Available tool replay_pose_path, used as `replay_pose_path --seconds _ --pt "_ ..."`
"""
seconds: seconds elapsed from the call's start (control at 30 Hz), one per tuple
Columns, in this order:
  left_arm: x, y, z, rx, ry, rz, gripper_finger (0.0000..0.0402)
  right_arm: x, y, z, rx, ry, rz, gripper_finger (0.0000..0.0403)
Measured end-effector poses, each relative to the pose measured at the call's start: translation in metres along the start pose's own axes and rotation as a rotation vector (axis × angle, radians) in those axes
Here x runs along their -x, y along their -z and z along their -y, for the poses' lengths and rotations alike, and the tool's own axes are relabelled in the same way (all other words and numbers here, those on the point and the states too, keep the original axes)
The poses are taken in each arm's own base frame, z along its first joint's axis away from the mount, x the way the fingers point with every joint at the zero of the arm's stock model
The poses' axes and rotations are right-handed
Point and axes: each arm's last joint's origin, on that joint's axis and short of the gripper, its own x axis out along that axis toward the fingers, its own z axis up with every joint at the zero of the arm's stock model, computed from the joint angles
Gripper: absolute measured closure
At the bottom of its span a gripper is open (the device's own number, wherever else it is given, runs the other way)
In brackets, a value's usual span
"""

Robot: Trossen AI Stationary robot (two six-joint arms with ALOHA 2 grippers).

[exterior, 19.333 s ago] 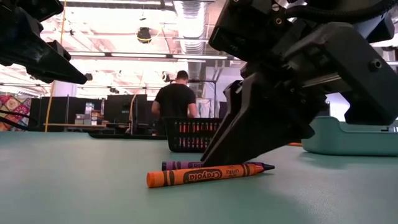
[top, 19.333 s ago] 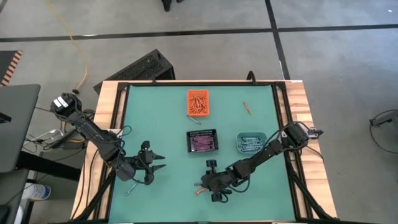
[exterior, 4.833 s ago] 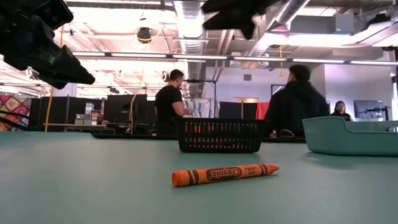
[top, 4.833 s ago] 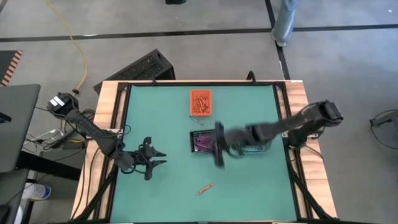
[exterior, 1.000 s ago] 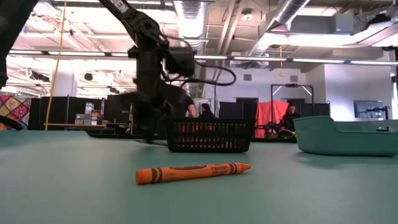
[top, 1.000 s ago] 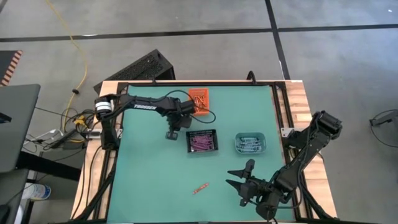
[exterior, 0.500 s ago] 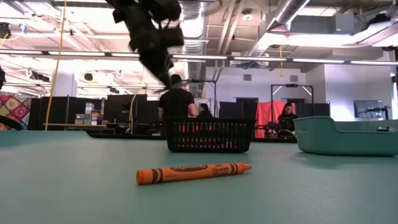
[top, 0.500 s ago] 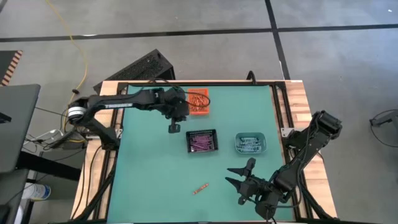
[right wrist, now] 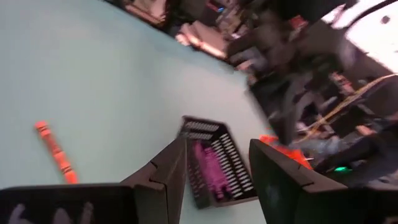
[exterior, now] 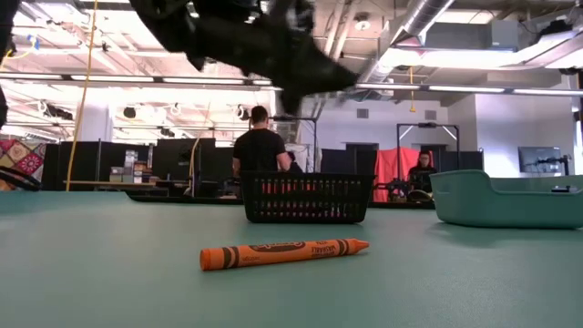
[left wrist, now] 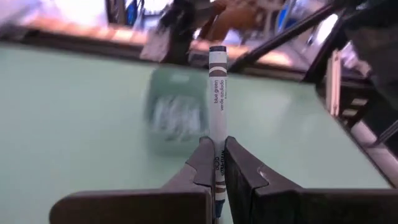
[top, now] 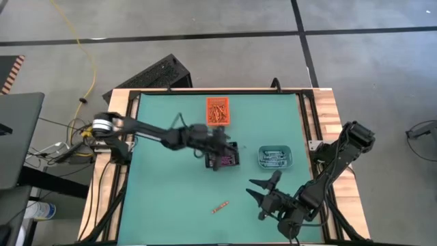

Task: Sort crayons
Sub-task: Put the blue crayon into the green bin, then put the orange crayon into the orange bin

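Swinging from the orange bin (top: 218, 111), the left claw (left wrist: 217, 163), clamped on 1 blue-green crayon (left wrist: 217, 87), now seems above the black basket (top: 222, 156). Right claw (top: 261, 197) gapes at 5 o'clock; an orange crayon (exterior: 284, 253) lies on the surface (top: 171, 198).

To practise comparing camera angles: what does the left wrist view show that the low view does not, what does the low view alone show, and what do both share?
Only the left wrist view shows the left gripper shut on a blue-green crayon that stands up between its fingers. Only the low view shows the orange crayon lying on the table, the black basket behind it, and people in the room beyond. Both show the green table and the teal bin, which is blurred in the wrist view.
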Motion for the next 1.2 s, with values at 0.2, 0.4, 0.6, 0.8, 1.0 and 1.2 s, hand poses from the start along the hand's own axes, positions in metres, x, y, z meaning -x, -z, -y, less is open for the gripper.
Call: replay_pose_path --seconds 0.2,0.4,0.6,0.8,1.0,1.2 --pt "-0.058 0.019 0.012 -0.074 -0.038 0.085 0.0401 0.003 -0.016 0.005 0.013 0.084 0.037 0.0227" --pt "-0.118 0.020 -0.003 -0.076 -0.009 0.032 0.0401 0.007 -0.038 0.009 0.021 0.092 0.057 0.0227" --pt "-0.165 0.016 -0.015 -0.080 0.042 -0.078 0.0401 0.012 -0.054 0.014 0.018 0.112 0.074 0.0227" --pt "-0.181 0.006 -0.016 -0.127 0.028 -0.127 0.0397 0.025 -0.055 0.010 0.058 0.083 0.094 0.0227" --pt "-0.182 0.007 -0.020 -0.140 -0.092 -0.141 0.0336 0.032 -0.054 0.008 0.065 0.065 0.106 0.0227" --pt "-0.164 -0.007 -0.024 -0.180 -0.137 -0.266 0.0266 0.034 -0.054 0.007 0.063 0.064 0.112 0.0227"
